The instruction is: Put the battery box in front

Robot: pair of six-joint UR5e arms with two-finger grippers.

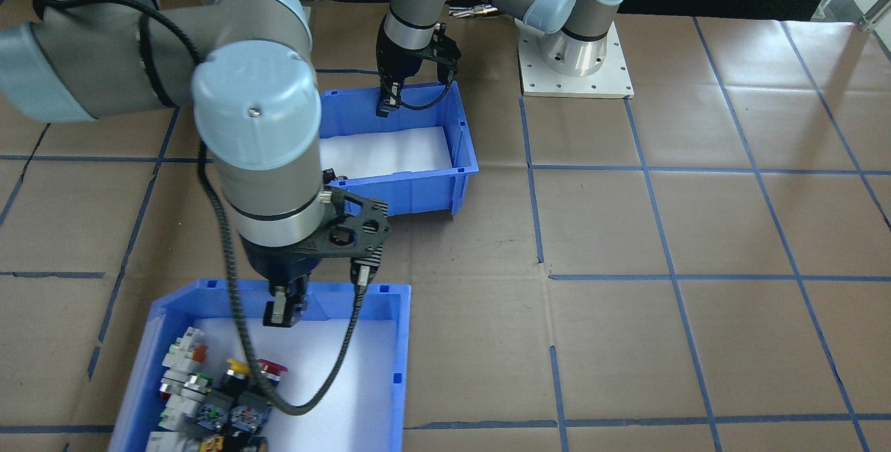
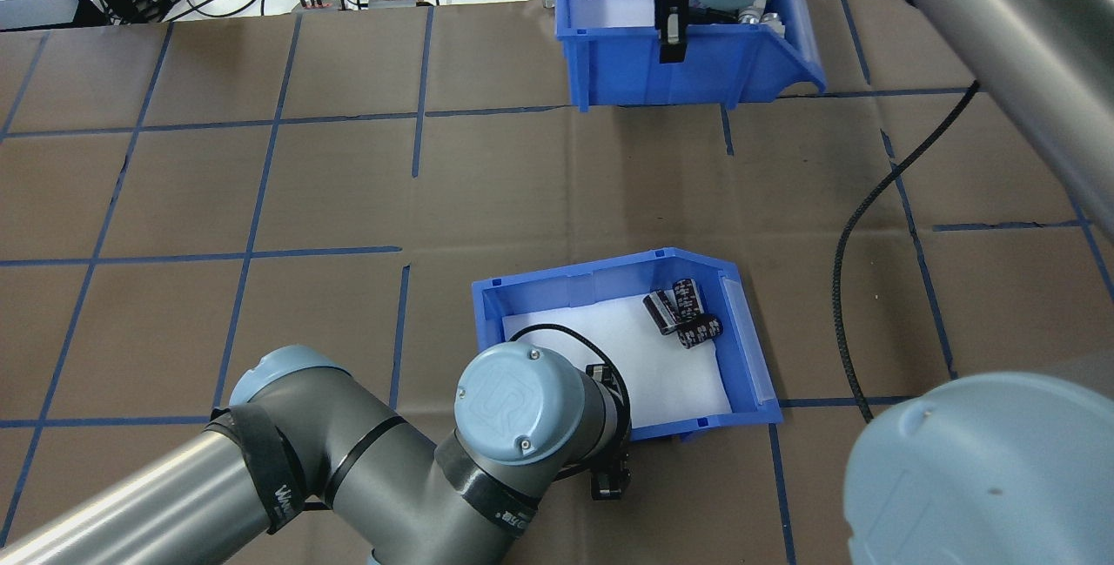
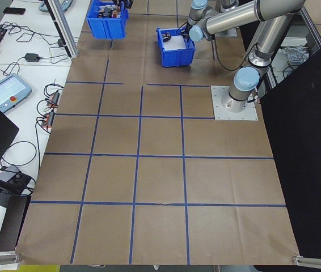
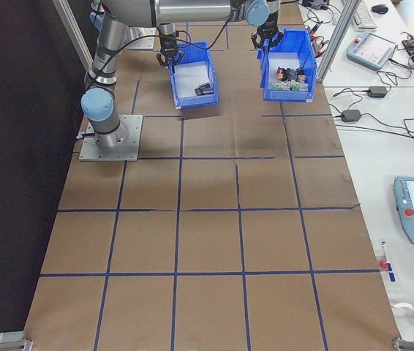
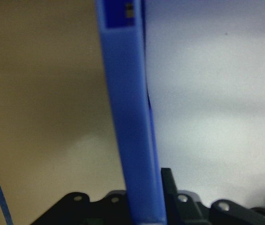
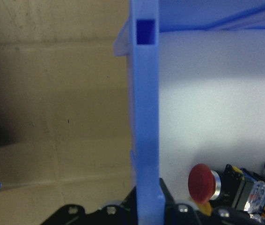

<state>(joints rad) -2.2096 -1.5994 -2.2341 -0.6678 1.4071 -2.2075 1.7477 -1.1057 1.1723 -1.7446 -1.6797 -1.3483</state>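
Gripping the near wall of the battery box (image 2: 609,282), my left gripper (image 1: 385,100) has its jaws clamped on the rim at table centre. My right gripper (image 1: 284,309) likewise pinches the switch bin (image 1: 390,340) at 1 o'clock.

Even, bright room light falls from above, so the table (image 2: 261,199) shows only soft, short shadows under the arms and bins. Both wrist views are dim and blurred at close range, the blue wall (image 5: 128,117) soft-edged, with pale glare on the foam (image 6: 217,112). The side views bend slightly toward their edges.
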